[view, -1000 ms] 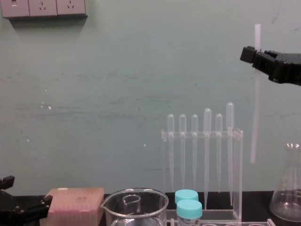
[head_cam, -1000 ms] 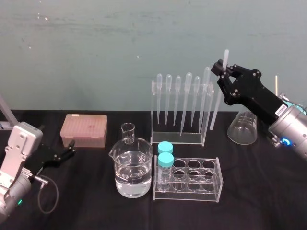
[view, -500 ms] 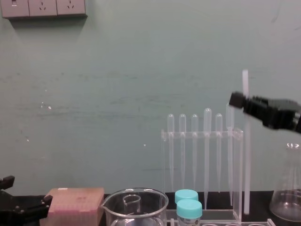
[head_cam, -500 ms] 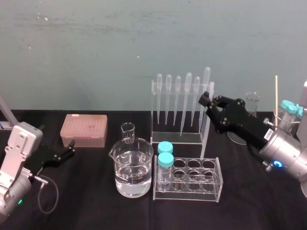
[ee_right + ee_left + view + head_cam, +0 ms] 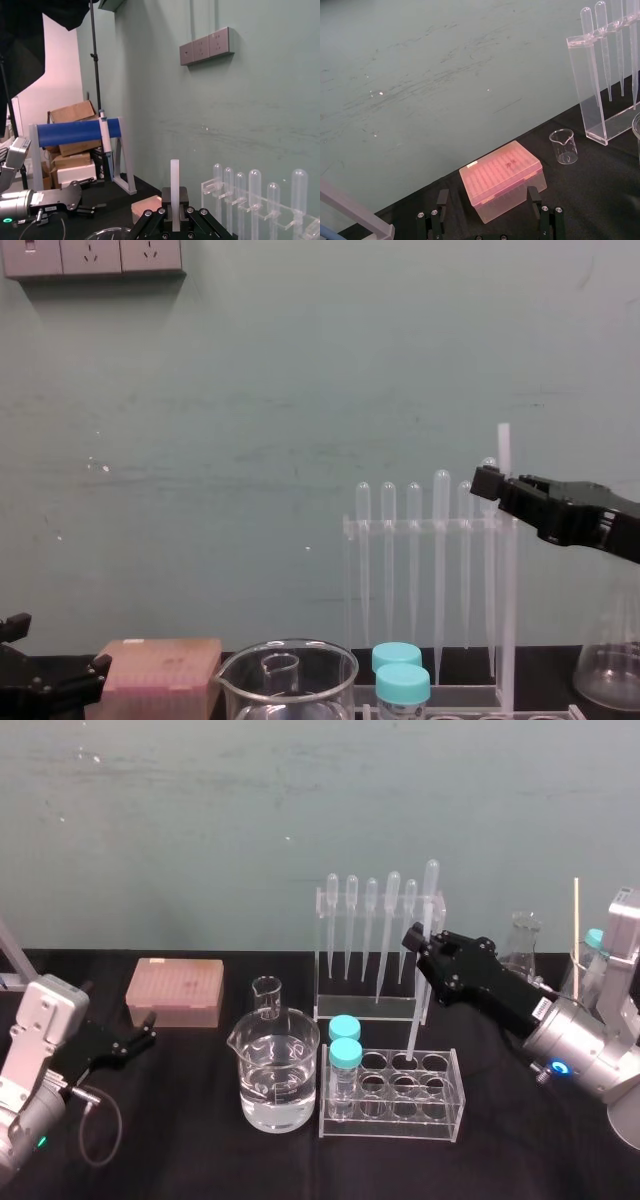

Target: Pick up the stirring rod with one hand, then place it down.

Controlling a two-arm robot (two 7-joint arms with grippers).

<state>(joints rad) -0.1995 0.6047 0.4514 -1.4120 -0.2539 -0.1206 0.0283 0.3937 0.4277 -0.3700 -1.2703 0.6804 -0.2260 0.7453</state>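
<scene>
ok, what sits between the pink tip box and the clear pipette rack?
A small glass beaker stands between the pink plastic tip box and the clear acrylic pipette rack, seen in the head view.

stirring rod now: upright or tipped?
Upright, near vertical in the chest view. The right gripper is shut on the stirring rod near its top; its lower end reaches the test tube rack. Left gripper parked, open.
</scene>
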